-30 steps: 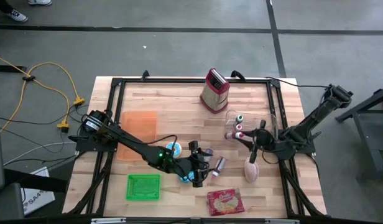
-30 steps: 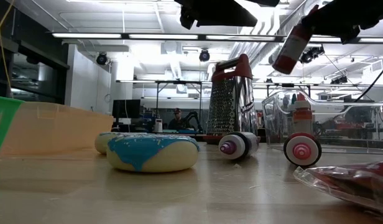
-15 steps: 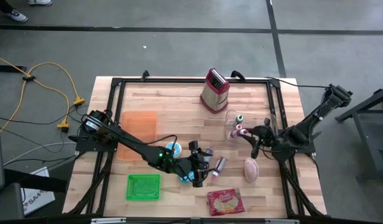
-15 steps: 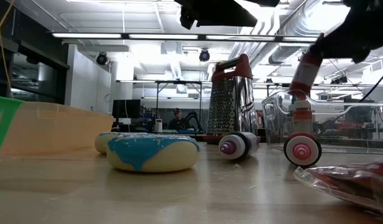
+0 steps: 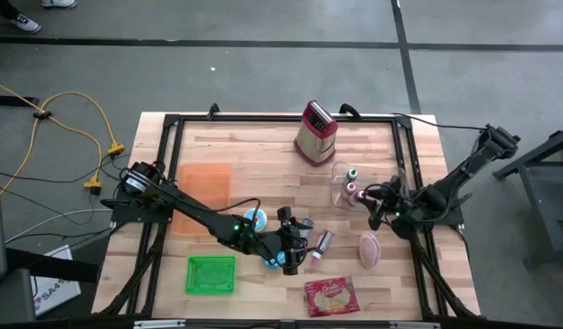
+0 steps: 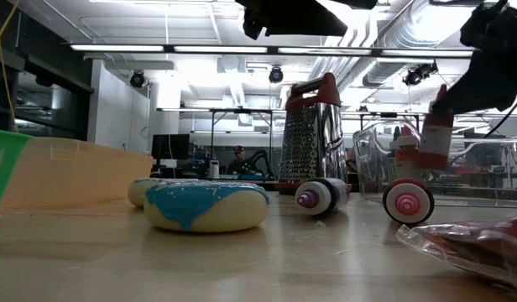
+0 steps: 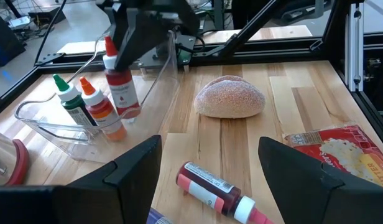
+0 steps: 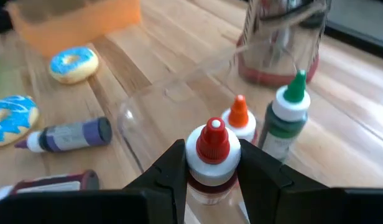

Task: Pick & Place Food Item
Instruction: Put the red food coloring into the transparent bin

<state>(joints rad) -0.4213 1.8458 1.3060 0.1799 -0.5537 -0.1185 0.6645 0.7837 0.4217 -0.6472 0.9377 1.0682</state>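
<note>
Grey concrete floor (image 5: 263,55) crossed by dark lines; yellow cable (image 5: 80,119); ceiling strip lights (image 6: 216,48); exposed ducts (image 6: 409,33).

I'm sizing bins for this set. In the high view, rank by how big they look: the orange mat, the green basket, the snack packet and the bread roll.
Largest to smallest:
1. orange mat
2. green basket and snack packet: these look about alike, so I won't rank them
3. bread roll

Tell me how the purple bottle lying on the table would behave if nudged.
The purple bottle lies on its side with a round body, so it would probably roll. Its tapered cap likely makes it curve rather than run straight. It looks small and plastic, so probably light.
</note>
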